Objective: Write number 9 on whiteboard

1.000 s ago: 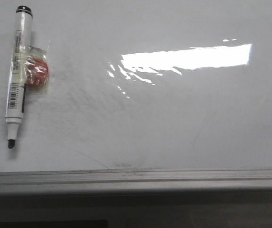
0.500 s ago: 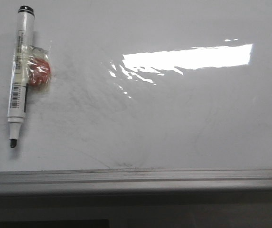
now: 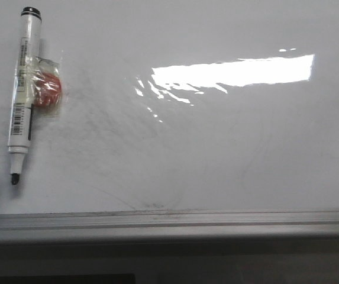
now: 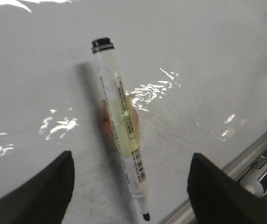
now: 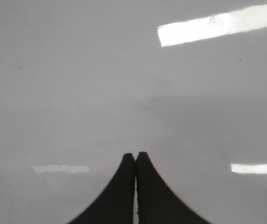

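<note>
The whiteboard (image 3: 216, 148) is glossy white with faint grey smudges, and no number 9 shows on it. An uncapped white marker pen (image 3: 22, 89) lies on it at the far left, black tip toward the near edge, with a red piece (image 3: 48, 90) taped to its barrel. In the left wrist view my left gripper (image 4: 131, 161) is open above the marker (image 4: 119, 130), one finger on each side and apart from it. In the right wrist view my right gripper (image 5: 136, 155) is shut and empty over bare board (image 5: 77, 70). Neither gripper shows clearly in the front view.
A grey metal edge strip (image 3: 169, 220) runs along the board's near side and also shows in the left wrist view (image 4: 236, 168). A small white and black cylinder (image 4: 263, 172) lies just beyond that strip. A bright light reflection (image 3: 234, 71) sits on the board's right half.
The marker stays in about the same place. A thin dark sliver has appeared at the far left edge of the front view.
</note>
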You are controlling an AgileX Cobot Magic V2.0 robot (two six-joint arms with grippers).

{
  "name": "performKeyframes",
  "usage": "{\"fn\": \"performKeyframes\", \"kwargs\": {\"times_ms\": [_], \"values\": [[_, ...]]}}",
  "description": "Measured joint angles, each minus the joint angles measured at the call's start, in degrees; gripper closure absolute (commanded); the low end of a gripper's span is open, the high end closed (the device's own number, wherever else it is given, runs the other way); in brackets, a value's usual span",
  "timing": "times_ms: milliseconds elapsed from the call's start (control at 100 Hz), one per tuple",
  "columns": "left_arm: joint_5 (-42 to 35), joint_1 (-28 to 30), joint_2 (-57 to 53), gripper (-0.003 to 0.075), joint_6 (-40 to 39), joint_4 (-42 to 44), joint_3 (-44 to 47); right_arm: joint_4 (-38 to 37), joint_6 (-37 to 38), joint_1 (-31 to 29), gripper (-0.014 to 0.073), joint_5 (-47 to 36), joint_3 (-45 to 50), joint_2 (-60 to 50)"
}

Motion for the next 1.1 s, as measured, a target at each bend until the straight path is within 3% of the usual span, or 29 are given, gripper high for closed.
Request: {"fn": "performKeyframes", "kwargs": {"times_ms": [170, 450, 550, 670, 700, 920, 1100], "values": [[-4.3, -1.9, 6.8, 0.0302, 0.0, -5.3, 0.0, 0.0, 0.0, 0.0, 0.0657, 0.5, 0.0, 0.0], [-11.5, -2.8, 15.0, 0.0316, 0.0, -6.2, -0.1, 0.1, 0.0, 0.0, 0.0657, 0.9, 0.0, 0.0], [-12.7, -2.8, 16.4, 0.0438, 0.0, -6.2, -0.2, 0.1, 0.0, 0.0, 0.0657, 0.9, 0.0, 0.0], [-12.8, -2.8, 17.5, 0.0703, 0.0, -6.2, -0.2, 0.1, 0.0, 0.0, 0.0657, 1.3, 0.0, 0.0], [-12.7, -2.8, 17.6, 0.0740, 0.0, -6.2, -0.2, 0.1, 0.0, 0.0, 0.0657, 1.4, 0.0, 0.0], [-12.5, -2.8, 17.6, 0.0741, 0.0, -6.2, -0.2, 1.3, 0.0, 2.8, 0.0657, 4.7, 0.0, 0.9], [-11.6, -2.8, 17.6, 0.0741, 0.0, 0.5, -0.2, 4.6, 0.0, 10.3, 0.0604, 5.6, -3.0, 5.9]]}}
